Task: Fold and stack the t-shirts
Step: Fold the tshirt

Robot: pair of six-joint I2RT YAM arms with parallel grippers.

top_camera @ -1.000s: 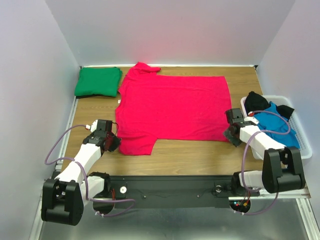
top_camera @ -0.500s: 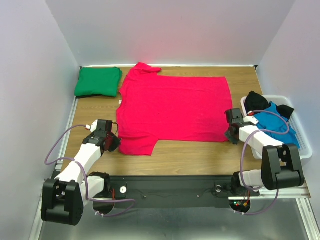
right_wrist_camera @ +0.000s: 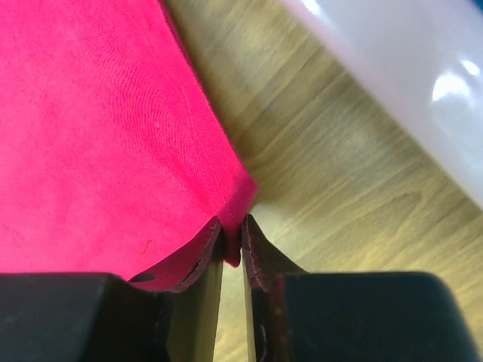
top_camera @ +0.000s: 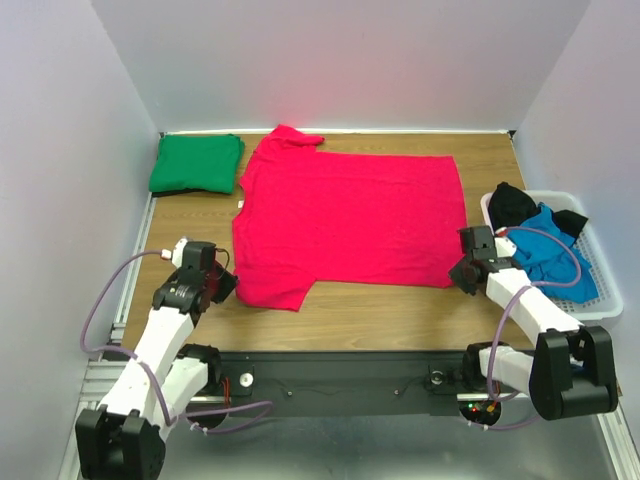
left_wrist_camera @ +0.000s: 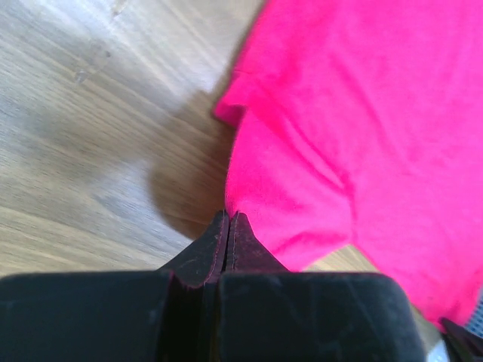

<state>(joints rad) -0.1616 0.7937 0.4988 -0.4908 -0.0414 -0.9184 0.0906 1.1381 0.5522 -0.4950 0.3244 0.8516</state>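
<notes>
The crimson red t-shirt (top_camera: 345, 220) lies spread flat across the middle of the table. My left gripper (top_camera: 226, 286) is shut on its near left edge by the sleeve; the left wrist view shows the jaws (left_wrist_camera: 229, 219) pinched on the red cloth (left_wrist_camera: 362, 128). My right gripper (top_camera: 462, 272) is shut on the shirt's near right corner; the right wrist view shows the hem (right_wrist_camera: 235, 197) between the fingers. A folded emerald green t-shirt (top_camera: 197, 163) sits at the far left corner. The bright blue t-shirt (top_camera: 548, 252) and the black t-shirt (top_camera: 512, 203) lie bunched in the basket.
A white slatted plastic basket (top_camera: 606, 290) stands at the right edge of the table; its wall shows in the right wrist view (right_wrist_camera: 407, 90). Grey walls close in the back and sides. Cables loop off both arms.
Both arms have drawn back toward the near edge while holding the shirt; the left gripper slid left and nearer, the right gripper slid right, and the shirt's near edge is pulled a little tighter.
</notes>
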